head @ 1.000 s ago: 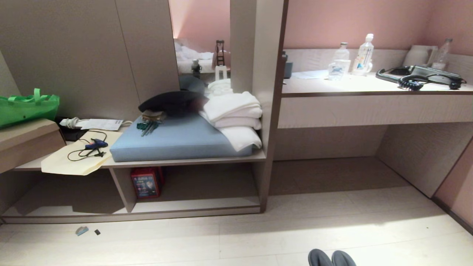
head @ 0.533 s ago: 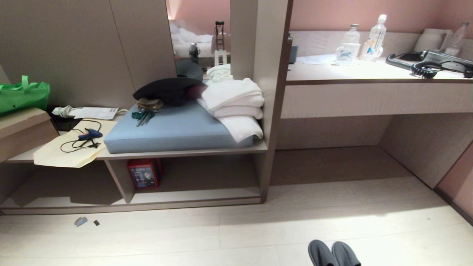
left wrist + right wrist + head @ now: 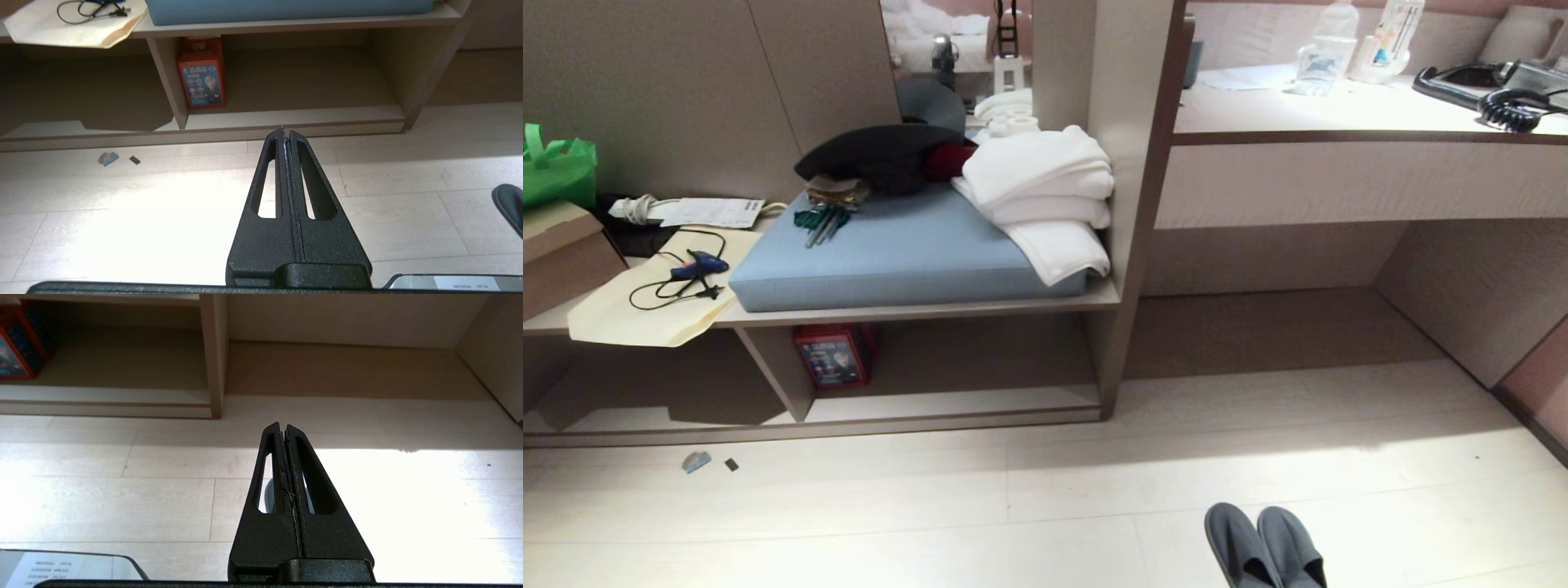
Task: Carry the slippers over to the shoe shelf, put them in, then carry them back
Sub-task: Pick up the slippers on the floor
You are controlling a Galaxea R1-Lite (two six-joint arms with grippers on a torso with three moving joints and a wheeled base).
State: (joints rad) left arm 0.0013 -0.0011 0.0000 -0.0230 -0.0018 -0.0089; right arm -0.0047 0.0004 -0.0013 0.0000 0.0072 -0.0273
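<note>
The slippers (image 3: 1264,545), a dark grey pair lying side by side and touching, rest on the pale plank floor (image 3: 1013,506) well in front of the shoe shelf (image 3: 947,404) and off to its right, toes pointing away from the built-in unit. The shoe shelf is the low open cubby under the blue cushion (image 3: 890,253); a red box (image 3: 835,356) stands inside it just right of the vertical divider (image 3: 776,371). Neither arm shows in the head view. The left end effector (image 3: 286,132) hangs above the floor in front of the shoe shelf with its two black fingers pressed together and nothing between them; one slipper's edge shows well off to the side of it. The right end effector (image 3: 282,426) is likewise pressed together and empty, above the floor in front of the shelf's right side panel (image 3: 212,355), apart from the slippers. Folded white towels (image 3: 1045,188) sit on the cushion above the shoe shelf.
</note>
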